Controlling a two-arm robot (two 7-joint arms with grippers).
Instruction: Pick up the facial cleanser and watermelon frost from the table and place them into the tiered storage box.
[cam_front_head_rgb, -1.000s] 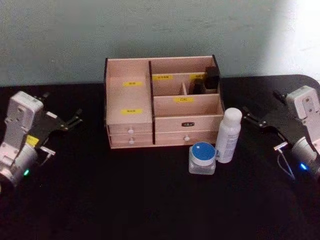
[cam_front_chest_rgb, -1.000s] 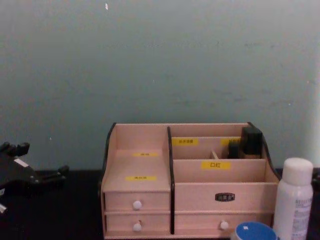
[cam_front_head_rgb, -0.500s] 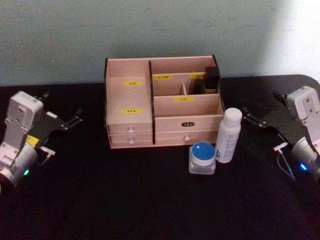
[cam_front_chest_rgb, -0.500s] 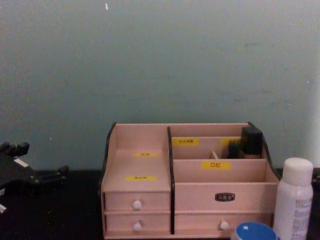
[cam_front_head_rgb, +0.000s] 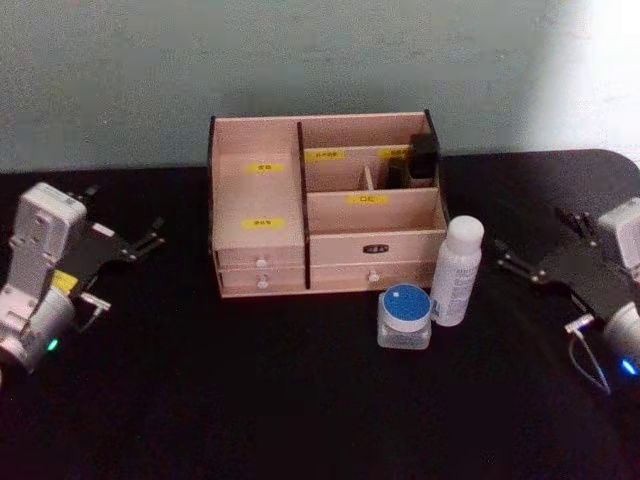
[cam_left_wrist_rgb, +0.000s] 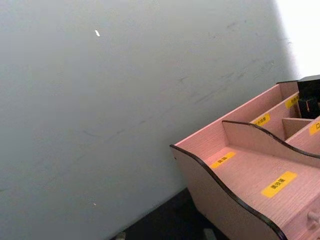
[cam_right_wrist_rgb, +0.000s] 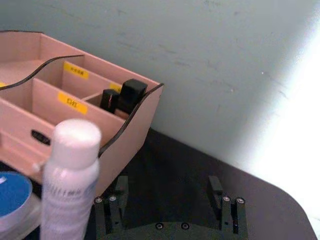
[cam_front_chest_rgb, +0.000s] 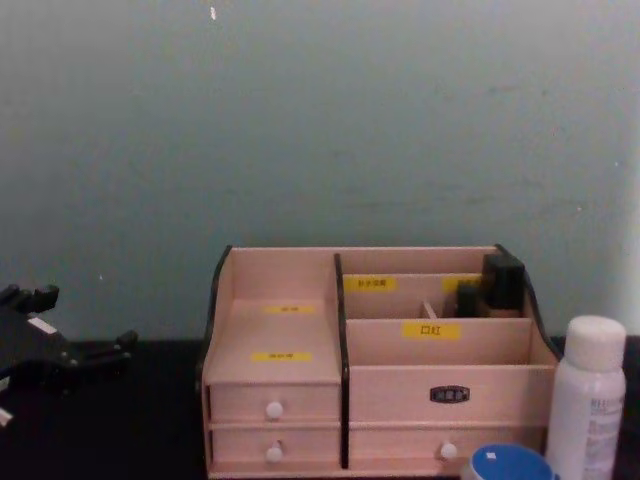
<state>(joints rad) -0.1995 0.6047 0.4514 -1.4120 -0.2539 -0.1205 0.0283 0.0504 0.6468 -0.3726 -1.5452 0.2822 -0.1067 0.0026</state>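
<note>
The facial cleanser (cam_front_head_rgb: 457, 270), a tall white bottle, stands on the black table just right of the tiered storage box (cam_front_head_rgb: 320, 200). It also shows in the chest view (cam_front_chest_rgb: 590, 400) and close in the right wrist view (cam_right_wrist_rgb: 70, 175). The watermelon frost (cam_front_head_rgb: 405, 315), a squat jar with a blue lid, sits in front of the box beside the bottle; its lid shows too (cam_front_chest_rgb: 505, 465) (cam_right_wrist_rgb: 12, 200). My right gripper (cam_front_head_rgb: 532, 238) (cam_right_wrist_rgb: 167, 187) is open, apart from the bottle on its left. My left gripper (cam_front_head_rgb: 122, 215) (cam_front_chest_rgb: 75, 320) is open, left of the box (cam_left_wrist_rgb: 240, 170).
Dark small items (cam_front_head_rgb: 415, 160) stand in the box's back right compartment. A grey-green wall (cam_front_chest_rgb: 320, 120) rises right behind the table. Bare black table (cam_front_head_rgb: 250, 400) spreads in front of the box and jar.
My right gripper has dropped lower and slightly rightward in the head view. The left gripper, bottle, jar and box stay where they were.
</note>
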